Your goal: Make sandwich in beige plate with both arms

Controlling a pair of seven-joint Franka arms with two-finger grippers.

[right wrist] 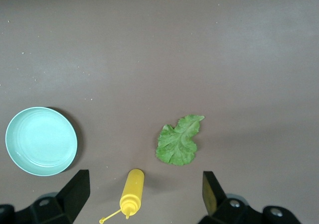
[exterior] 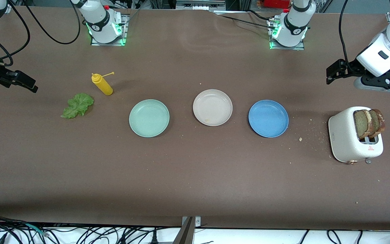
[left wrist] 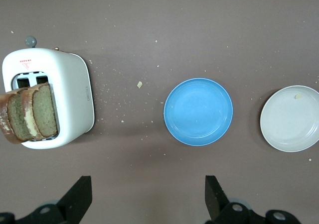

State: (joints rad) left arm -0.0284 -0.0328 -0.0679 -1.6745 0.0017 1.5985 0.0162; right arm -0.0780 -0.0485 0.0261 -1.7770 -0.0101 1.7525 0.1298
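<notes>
- Lying flat near the middle of the matte brown worktop [exterior: 195,176]: beige plate [exterior: 212,107], round, shallow, plain raised rim, a crumb or two on its smooth face; bare of bread and leaf.
- Flanking it in a row: mint green plate [exterior: 149,118] toward the right arm's end, blue plate [exterior: 268,118] toward the left arm's end; same round shallow shape, glossy, apart from one another.
- Standing upright in the slots of a white toaster [exterior: 355,135], rounded and boxy, at the left arm's end: two bread slices [exterior: 369,122], square, brown and porous, darker crust; pale crumbs scattered on the worktop between toaster and blue plate.
- Resting on the worktop at the right arm's end: lettuce leaf [exterior: 77,105], green, ruffled, veined; just beside it, farther from the front camera, yellow squeeze bottle [exterior: 102,84], smooth plastic, tilted, thin nozzle cap hanging off.
- Hovering above the worktop near the toaster: left tool [left wrist: 147,196], black fingers spread wide, grasping nothing.
- Hovering near the leaf and bottle: right tool [right wrist: 144,194], black fingers likewise released, grasping nothing.
</notes>
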